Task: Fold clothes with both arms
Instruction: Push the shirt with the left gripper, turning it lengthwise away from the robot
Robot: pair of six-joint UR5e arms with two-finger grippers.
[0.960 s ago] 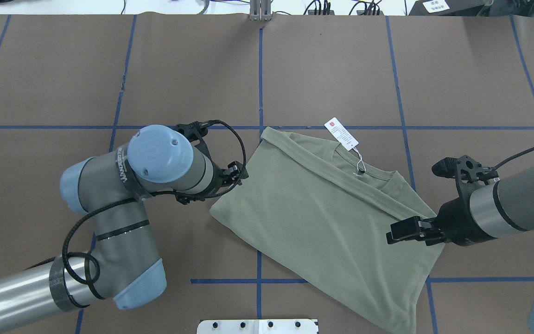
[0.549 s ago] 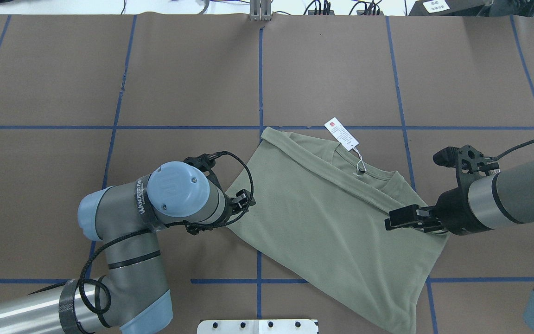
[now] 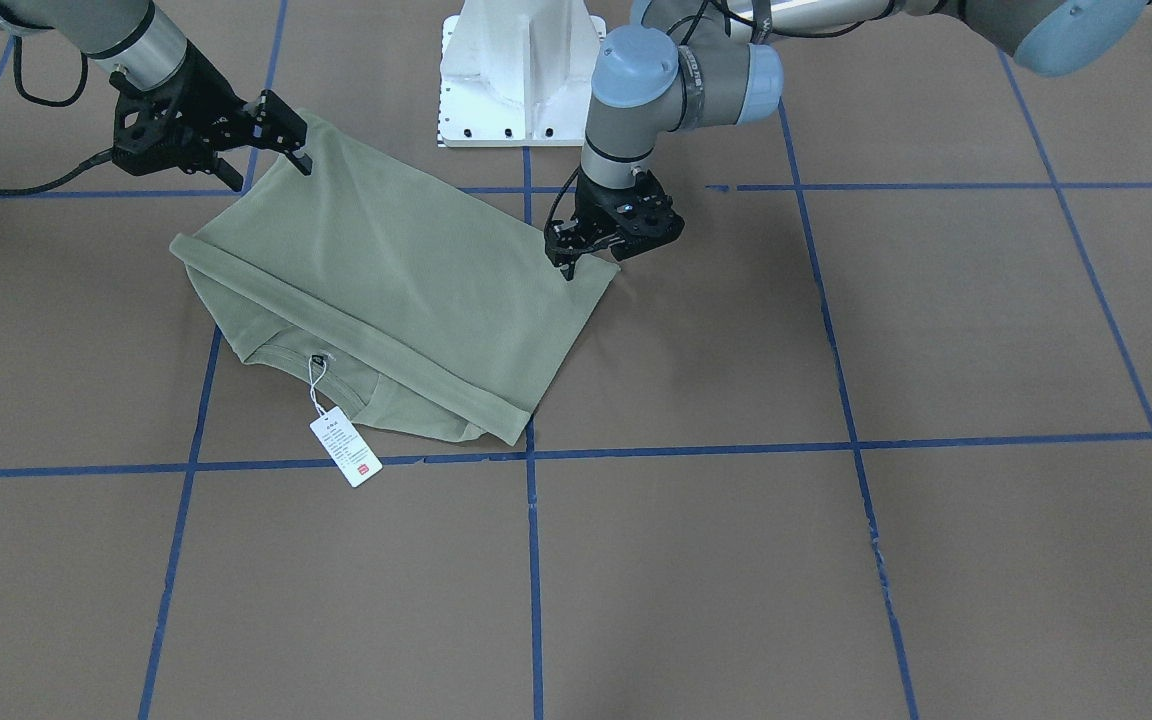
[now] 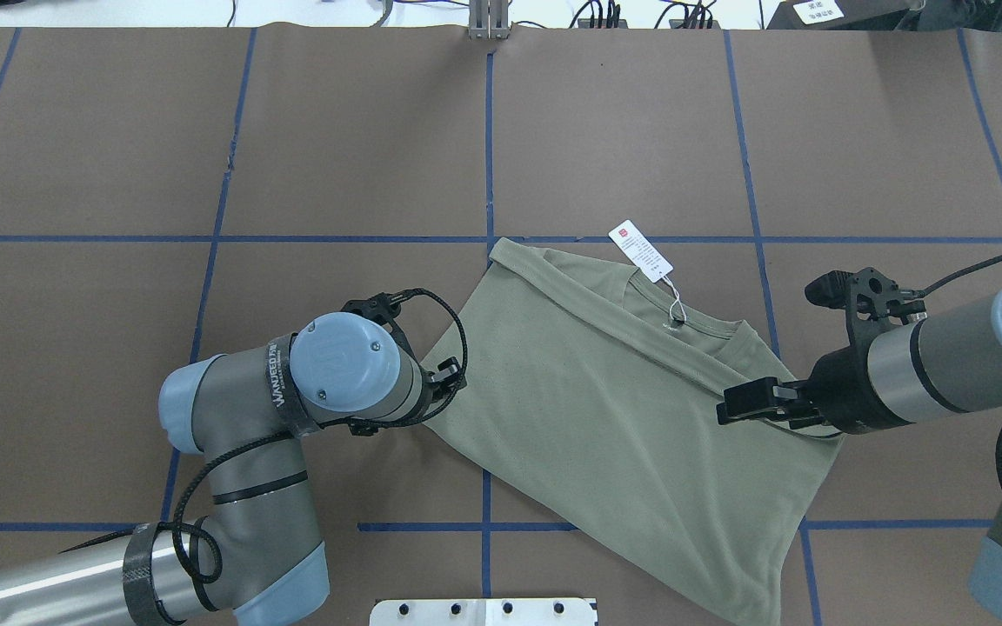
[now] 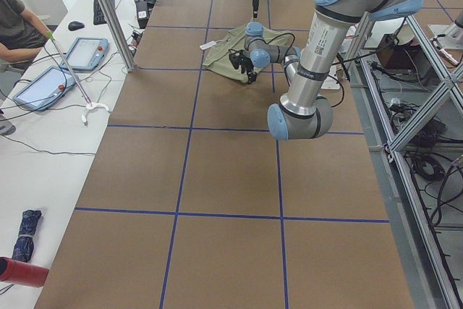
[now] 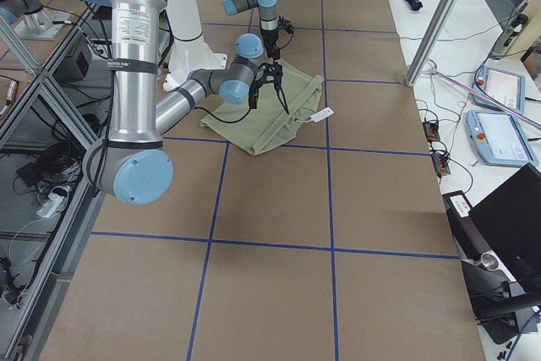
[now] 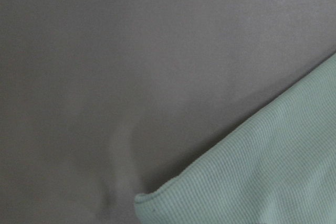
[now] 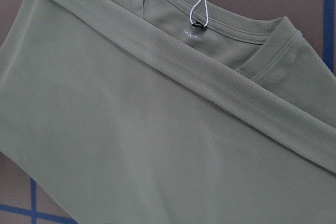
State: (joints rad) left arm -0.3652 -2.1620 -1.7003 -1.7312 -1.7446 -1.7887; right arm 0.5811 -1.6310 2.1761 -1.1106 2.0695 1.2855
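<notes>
The sage-green shirt (image 4: 623,417) lies partly folded on the brown table (image 4: 118,130), its white hang tag (image 4: 639,249) lying just past the collar. The left gripper (image 4: 450,376) sits at the shirt's left corner, its jaws open; the right gripper (image 4: 736,404) reaches over the shirt's right edge, jaws wide open, holding nothing

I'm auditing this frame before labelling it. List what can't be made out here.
- Shirt sleeves: folded under the body.
- Hang tag print: too small.
- Left wrist view: blurred.
</notes>
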